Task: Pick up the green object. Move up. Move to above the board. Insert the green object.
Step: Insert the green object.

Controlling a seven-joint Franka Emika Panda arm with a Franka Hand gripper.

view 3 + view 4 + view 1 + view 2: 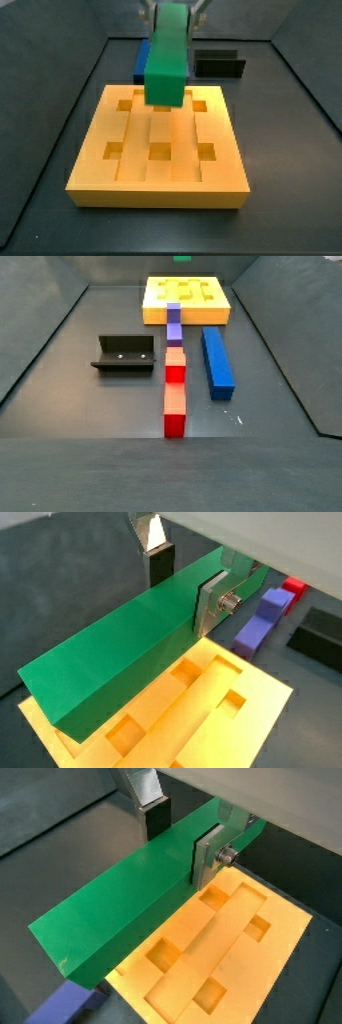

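My gripper (185, 587) is shut on the green object (120, 662), a long plain green bar, gripping it near its middle. Both wrist views show this (182, 840), with a silver finger plate (210, 856) pressed on the bar's side (114, 913). In a side view the gripper (174, 12) holds the bar (167, 60) level over the board (160, 185), a thick yellow-orange slab with grooves and square holes. The bar's near end is at the back row and hides the middle hole. The board also lies below the bar in both wrist views (254, 732) (287, 938) and at the far end in a side view (207, 314).
A blue bar (218, 356) (142, 60), a purple bar (174, 324) (261, 622) and an orange-and-red bar (174, 386) lie on the dark floor beside the board. The black fixture (123, 354) (221, 65) stands near them. Dark walls enclose the floor.
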